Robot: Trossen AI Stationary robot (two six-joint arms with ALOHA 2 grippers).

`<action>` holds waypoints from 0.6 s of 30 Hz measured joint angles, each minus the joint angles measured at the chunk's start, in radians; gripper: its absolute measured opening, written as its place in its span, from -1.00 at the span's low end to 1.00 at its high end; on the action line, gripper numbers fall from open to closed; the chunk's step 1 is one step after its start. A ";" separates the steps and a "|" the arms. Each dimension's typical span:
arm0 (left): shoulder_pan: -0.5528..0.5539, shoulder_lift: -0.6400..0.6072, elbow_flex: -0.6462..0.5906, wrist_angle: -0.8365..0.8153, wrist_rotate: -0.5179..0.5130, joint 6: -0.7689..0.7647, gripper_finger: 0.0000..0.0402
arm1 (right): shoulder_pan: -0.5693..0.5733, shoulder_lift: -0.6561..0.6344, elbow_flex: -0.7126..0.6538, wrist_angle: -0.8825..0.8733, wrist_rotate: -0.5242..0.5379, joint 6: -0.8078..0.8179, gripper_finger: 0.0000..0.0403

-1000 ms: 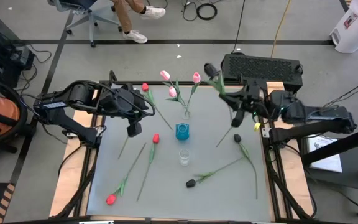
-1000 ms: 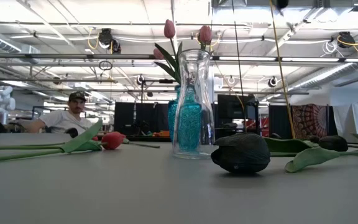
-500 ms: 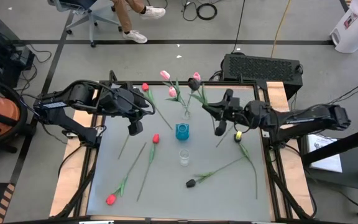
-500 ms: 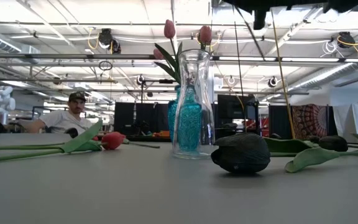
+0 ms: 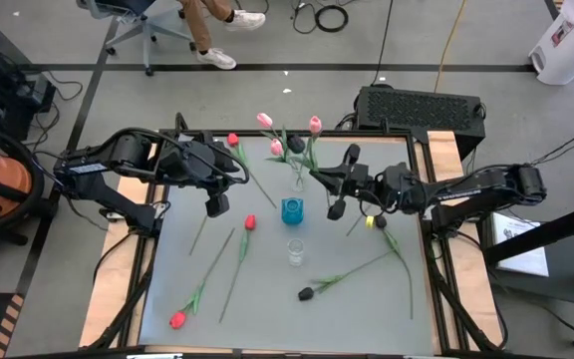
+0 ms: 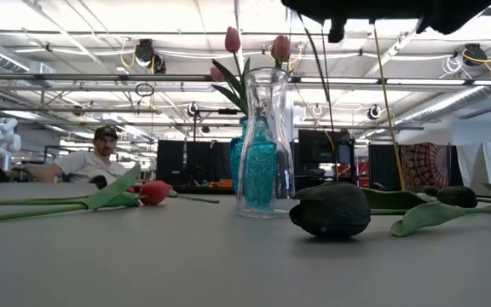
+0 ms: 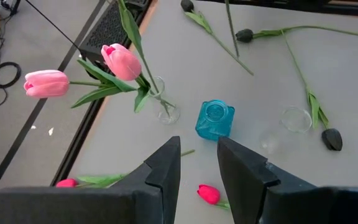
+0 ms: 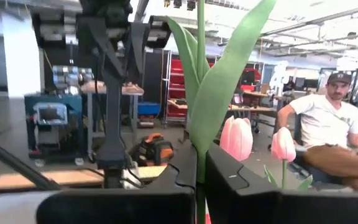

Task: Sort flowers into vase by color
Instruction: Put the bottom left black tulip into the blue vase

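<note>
The right claw [image 5: 335, 195] is pinched tight on the thin green stem of a dark-headed tulip [image 5: 296, 145], held in the air toward the far edge of the worktop [image 5: 267, 299], its black head close beside the pink tulips [image 5: 314, 125] already standing in the clear glass vase [image 5: 297, 181]. From the wrist view the stem and a broad leaf [image 8: 219, 81] rise straight up between the claw's fingers [image 8: 241, 180].

The left claw [image 5: 215, 206] hangs over the left side of the worktop, fingers [image 7: 166, 168] a little apart with nothing between them.

What worries me is the colour: that vase holds pinks, and a black one dropped there would spoil the sort. The blue glass vase [image 5: 292, 210] and the small clear glass [image 5: 295, 251] sit just nearer the middle, and their mouths are narrow. A long, springy plastic stem could miss the opening, or catch the pink leaves and tip the tall, slim vase, which looks top-heavy. The stem could also swivel in so fine a grip.

The rest are soft artificial blooms with smooth, bud-shaped heads and wiry stems: red tulips [image 5: 249, 221] lie flat on the left half, black tulips [image 5: 306, 294] on the right half toward the near edge. The worktop is matt, pale grey and smooth.
</note>
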State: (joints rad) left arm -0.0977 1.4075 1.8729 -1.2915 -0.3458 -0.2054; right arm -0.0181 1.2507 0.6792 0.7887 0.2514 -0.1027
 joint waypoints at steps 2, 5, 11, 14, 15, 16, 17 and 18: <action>0.000 0.000 0.000 0.000 0.000 0.000 -0.43 | 0.000 0.021 0.000 0.024 -0.023 -0.035 -0.97; 0.000 0.000 0.000 0.000 0.000 0.000 -0.43 | 0.000 0.051 0.000 0.084 -0.026 -0.041 -0.97; 0.000 0.000 0.000 0.001 0.000 0.001 -0.43 | 0.000 0.101 0.001 0.194 -0.041 -0.041 -0.97; 0.000 0.000 0.000 0.004 0.000 0.001 -0.43 | 0.000 0.126 0.002 0.239 -0.049 -0.041 -0.97; 0.000 0.000 0.000 0.004 0.000 0.001 -0.43 | 0.000 0.134 0.002 0.251 -0.050 -0.041 -0.97; 0.000 0.000 0.000 0.004 0.000 0.001 -0.43 | 0.000 0.140 0.002 0.260 -0.050 -0.040 -0.97; 0.000 0.000 0.000 0.004 0.000 0.001 -0.43 | 0.000 0.146 0.003 0.265 -0.049 -0.037 -0.97; 0.000 0.000 0.000 0.004 0.000 0.001 -0.43 | 0.000 0.154 0.011 0.267 -0.049 -0.033 -0.97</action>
State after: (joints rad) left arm -0.0978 1.4078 1.8729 -1.2876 -0.3455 -0.2043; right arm -0.0177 1.4051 0.6902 1.0553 0.2020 -0.1354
